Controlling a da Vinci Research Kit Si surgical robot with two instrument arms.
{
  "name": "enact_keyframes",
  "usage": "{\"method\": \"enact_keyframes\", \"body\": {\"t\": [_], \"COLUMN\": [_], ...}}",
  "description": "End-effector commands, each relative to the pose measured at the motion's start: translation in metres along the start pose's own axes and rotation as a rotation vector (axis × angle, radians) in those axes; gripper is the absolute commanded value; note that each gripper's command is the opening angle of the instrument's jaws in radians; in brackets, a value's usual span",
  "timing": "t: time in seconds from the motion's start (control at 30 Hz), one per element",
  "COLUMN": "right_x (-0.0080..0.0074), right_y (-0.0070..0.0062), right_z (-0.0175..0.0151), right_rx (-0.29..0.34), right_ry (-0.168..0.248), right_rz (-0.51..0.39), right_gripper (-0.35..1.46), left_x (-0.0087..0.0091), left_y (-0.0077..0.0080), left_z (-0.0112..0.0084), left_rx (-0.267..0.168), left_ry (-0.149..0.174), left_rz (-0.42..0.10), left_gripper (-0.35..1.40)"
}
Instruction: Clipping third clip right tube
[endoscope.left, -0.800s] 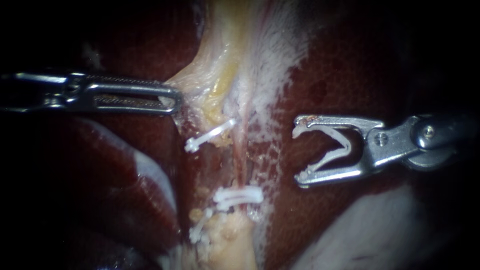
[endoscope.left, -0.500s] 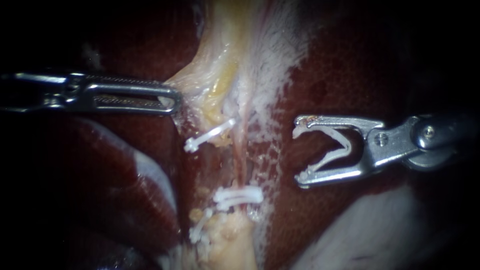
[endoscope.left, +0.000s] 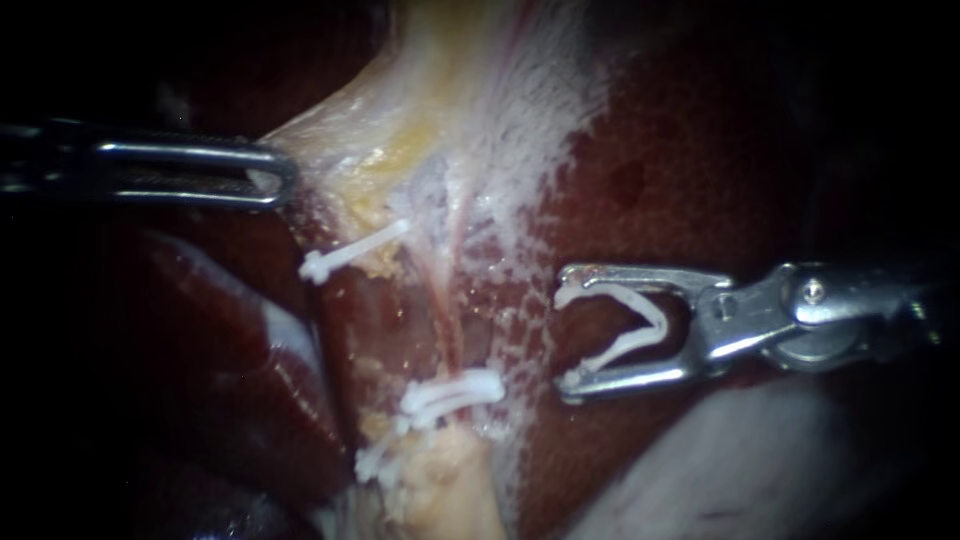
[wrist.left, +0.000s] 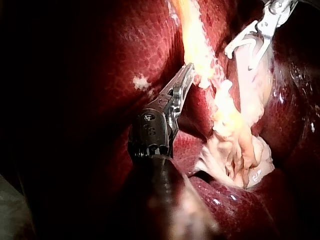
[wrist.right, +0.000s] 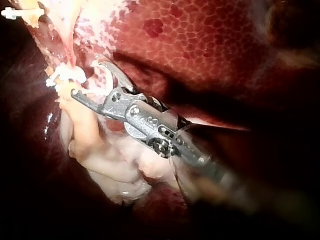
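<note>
My left instrument (endoscope.left: 272, 180) comes in from the left, its jaws shut on the edge of the pale yellowish tissue (endoscope.left: 400, 130) and holding it taut; the left wrist view shows the same grip (wrist.left: 189, 72). My right instrument (endoscope.left: 562, 335) reaches in from the right with a white clip (endoscope.left: 625, 330), spread in a V, seated between its wide jaws. It hovers to the right of the pinkish right tube (endoscope.left: 452, 290), not touching it. One white clip (endoscope.left: 355, 250) sits on the left tube above. Three more clips (endoscope.left: 450, 392) lie lower down.
Dark red liver (endoscope.left: 680, 170) surrounds the tubes on both sides. A whitish film (endoscope.left: 540, 130) covers the liver beside the tubes. Pale gallbladder tissue (wrist.right: 115, 165) lies bunched under the right instrument's shaft in the right wrist view.
The left instrument has drawn the pale tissue and the upper clip to the left and slightly up. The right instrument, still carrying its clip, has sunk a little lower beside the tube.
</note>
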Motion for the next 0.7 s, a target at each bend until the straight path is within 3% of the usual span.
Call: {"method": "enact_keyframes", "body": {"t": [0.03,0.33,0.7], "right_x": [-0.0002,-0.0010,-0.0016], "right_y": [0.0001,0.0014,0.0023], "right_z": [0.0004,0.0043,0.0081], "right_rx": [0.004,0.035,0.050], "right_ry": [-0.002,-0.009,-0.014], "right_rz": [0.009,0.067,0.067], "right_gripper": [0.59,0.57,0.56], "left_x": [0.0000,0.0000,0.0000], "left_y": [-0.0002,-0.0007,-0.0014], "left_z": [0.0000,0.0001,0.0003], "left_rx": [-0.003,-0.006,-0.003], "left_ry": [-0.001,-0.002,-0.001], "left_rz": [0.001,0.001,0.001], "left_gripper": [-0.35,-0.35,-0.35]}}
